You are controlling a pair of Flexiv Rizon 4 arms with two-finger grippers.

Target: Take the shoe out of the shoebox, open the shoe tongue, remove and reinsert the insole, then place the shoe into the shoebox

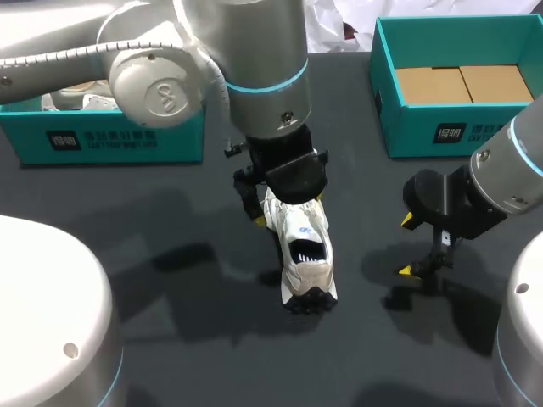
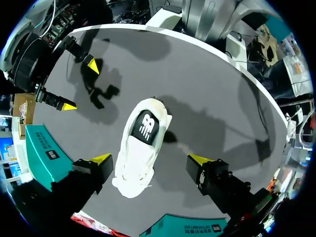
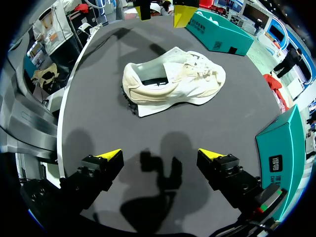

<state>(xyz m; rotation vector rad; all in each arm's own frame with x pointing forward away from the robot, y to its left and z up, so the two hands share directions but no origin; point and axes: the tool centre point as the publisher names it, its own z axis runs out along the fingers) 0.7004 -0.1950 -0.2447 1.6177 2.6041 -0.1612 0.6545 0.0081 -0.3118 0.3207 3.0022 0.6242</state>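
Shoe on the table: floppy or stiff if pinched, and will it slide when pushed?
The shoe upper looks like soft fabric with an open collar, so it probably folds under a pinch. The lugged sole looks rubbery; it likely grips the table rather than slides, and a side push may tip it.

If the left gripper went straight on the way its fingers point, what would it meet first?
Most likely the white shoe, which lies directly ahead between the left gripper's open fingers. Depth is unclear, so the gap to it cannot be judged.
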